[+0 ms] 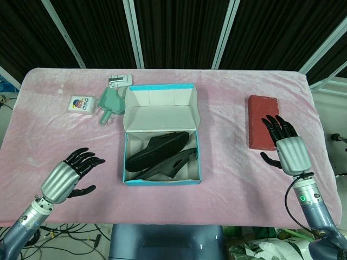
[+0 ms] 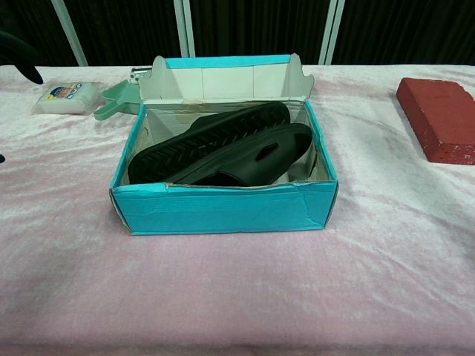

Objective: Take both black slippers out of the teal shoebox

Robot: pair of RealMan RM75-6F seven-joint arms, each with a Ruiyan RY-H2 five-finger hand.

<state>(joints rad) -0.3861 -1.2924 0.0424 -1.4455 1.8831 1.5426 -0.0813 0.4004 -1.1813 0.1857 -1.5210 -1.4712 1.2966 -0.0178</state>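
The teal shoebox [image 1: 160, 181] [image 2: 223, 208] stands open in the middle of the pink table, its lid folded back. Two black slippers lie inside it, one further back [image 1: 157, 146] [image 2: 208, 133] and one nearer the front [image 1: 172, 164] [image 2: 252, 152], overlapping. My left hand [image 1: 69, 174] hovers open to the left of the box, fingers spread, holding nothing. My right hand [image 1: 287, 143] is open at the right, palm down, beside the red brick. In the chest view only a dark fingertip [image 2: 22, 59] of the left hand shows at the far left edge.
A red brick [image 1: 263, 122] [image 2: 439, 117] lies right of the box. A teal scoop [image 1: 110, 103] [image 2: 115, 102], a small white packet [image 1: 79, 103] [image 2: 65, 95] and a white clip-like object [image 1: 119, 80] sit at the back left. Dark panels stand behind the table.
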